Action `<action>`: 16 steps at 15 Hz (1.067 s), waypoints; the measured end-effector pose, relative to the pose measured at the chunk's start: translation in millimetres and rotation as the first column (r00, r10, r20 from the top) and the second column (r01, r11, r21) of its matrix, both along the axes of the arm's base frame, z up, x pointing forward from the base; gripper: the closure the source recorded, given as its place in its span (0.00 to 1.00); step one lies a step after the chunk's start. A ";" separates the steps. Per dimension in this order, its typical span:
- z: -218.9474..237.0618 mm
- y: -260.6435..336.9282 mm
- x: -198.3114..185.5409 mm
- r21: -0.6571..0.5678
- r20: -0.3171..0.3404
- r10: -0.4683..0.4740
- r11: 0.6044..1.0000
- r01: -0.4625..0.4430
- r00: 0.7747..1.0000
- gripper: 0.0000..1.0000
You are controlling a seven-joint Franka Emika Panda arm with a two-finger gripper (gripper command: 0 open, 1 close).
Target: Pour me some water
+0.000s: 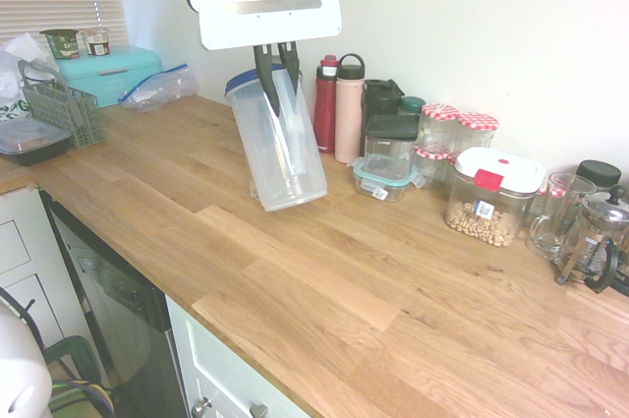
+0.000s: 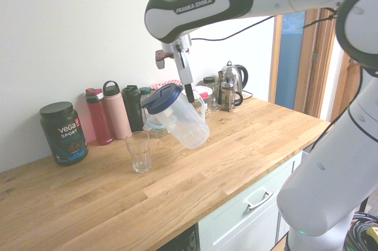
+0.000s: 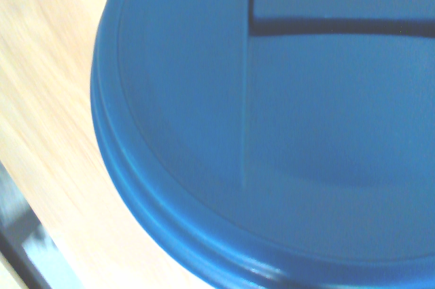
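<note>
While the claw [image 2: 188,88] grips the tilted pitcher [image 2: 180,118], the tub [image 2: 63,132] reads "Vega Sport".

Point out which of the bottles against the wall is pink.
The pink bottle, second in the row seen in the second exterior view, between the red bottle and the dark green bottle; it has a black loop cap.

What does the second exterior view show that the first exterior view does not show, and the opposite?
Only the second exterior view shows the drinking glass, the Vega tub and the kettle. Only the first exterior view shows the white-lidded container, the teal box and the grey rack. Both show the gripper shut on the tilted, blue-lidded pitcher above the wooden counter.
</note>
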State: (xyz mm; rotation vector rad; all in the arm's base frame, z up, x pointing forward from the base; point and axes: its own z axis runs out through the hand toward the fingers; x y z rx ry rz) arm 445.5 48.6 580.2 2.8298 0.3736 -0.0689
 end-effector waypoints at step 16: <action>-73.5 77.1 47.0 -0.339 -0.105 0.187 0.917 -0.212 0.977 1.00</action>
